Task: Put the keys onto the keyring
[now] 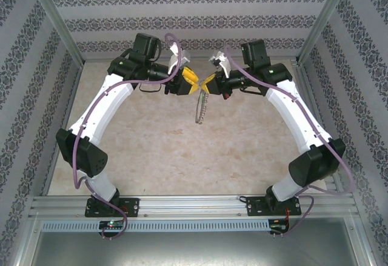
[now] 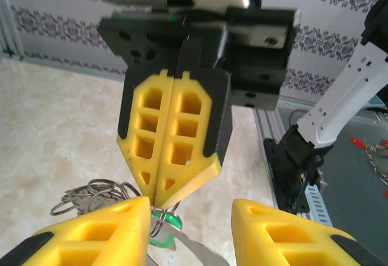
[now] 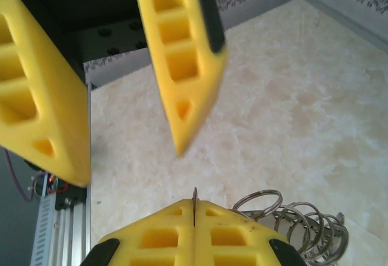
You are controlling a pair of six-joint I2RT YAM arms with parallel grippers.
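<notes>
- Left wrist: green key is seen dangling at the keyring, pinched in the closed right gripper.
- Nothing is held by the parted left gripper.
- Threading is judged nearly done.

— What's it all standing on?
— A beige, marble-patterned tabletop, pale with faint veins.
— And round it?
— White wallpapered walls with grey floral bands on three sides, and slanting silvery aluminium posts at the corners.
— The near edge?
— A ribbed aluminium rail runs across. Just beside it lies a white slotted strip, then a dull grey metal sheet.
</notes>
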